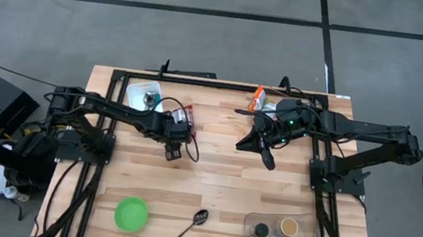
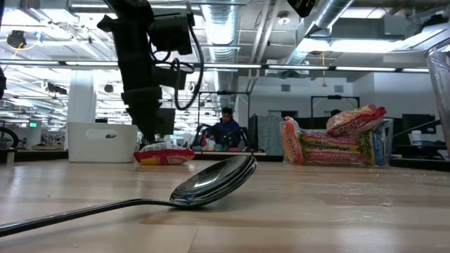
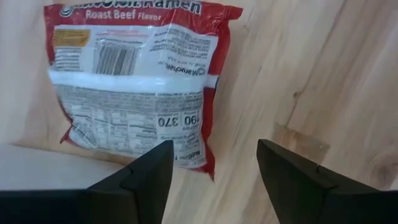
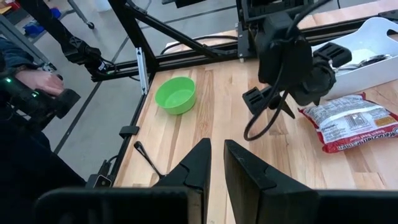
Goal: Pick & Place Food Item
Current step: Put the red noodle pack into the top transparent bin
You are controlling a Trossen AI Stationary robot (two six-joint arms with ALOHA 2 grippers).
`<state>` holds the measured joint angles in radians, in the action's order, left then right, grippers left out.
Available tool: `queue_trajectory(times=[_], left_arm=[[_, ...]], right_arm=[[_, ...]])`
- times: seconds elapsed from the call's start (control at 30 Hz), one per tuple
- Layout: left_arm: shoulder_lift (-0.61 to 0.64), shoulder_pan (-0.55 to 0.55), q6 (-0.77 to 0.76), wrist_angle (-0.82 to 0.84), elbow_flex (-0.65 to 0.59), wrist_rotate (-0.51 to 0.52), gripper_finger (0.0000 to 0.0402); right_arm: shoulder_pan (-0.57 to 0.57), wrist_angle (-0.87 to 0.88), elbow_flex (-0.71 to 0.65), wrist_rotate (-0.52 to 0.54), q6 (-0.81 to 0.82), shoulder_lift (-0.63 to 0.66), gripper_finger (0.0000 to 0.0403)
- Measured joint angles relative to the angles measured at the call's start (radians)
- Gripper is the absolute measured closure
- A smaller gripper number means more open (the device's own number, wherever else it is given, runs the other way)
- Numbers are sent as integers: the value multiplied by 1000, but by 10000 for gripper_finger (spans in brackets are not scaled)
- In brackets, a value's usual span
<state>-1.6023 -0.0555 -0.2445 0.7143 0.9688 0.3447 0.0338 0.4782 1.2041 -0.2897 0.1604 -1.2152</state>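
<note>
The left hand (image 3: pixel 211 177) hung half open just above the ramen packet (image 3: pixel 134 87) on the pale wooden desk (image 3: pixel 311 74) — right hand (image 4: pixel 214 165) shut, a workshop behind.

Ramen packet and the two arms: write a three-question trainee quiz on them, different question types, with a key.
1. True or false: the left gripper is clamped on the ramen packet.
2. Multiple choice: the green bowl sits (A) beside the spoon, (B) inside the white tray, (C) on the ramen packet.
3. Fill in: the right gripper's jaws stand nearly ____.

Key
1. False: the jaws stand apart above the packet, which lies flat on the table.
2. A.
3. Shut, holding nothing.
</note>
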Motion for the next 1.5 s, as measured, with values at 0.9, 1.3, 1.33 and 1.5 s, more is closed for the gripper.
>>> queue_trajectory(times=[0.9,1.3,1.33,1.5], left_arm=[[-2,0,154,-79,0,96,147],[-2,0,189,-112,0,50,147],[-2,0,190,-120,0,50,147],[-2,0,283,-159,0,51,147]], right_arm=[[2,0,0,2,-11,0,363],[2,1,0,2,-14,0,363],[2,0,0,2,-17,0,363],[2,0,0,2,-37,0,363]])
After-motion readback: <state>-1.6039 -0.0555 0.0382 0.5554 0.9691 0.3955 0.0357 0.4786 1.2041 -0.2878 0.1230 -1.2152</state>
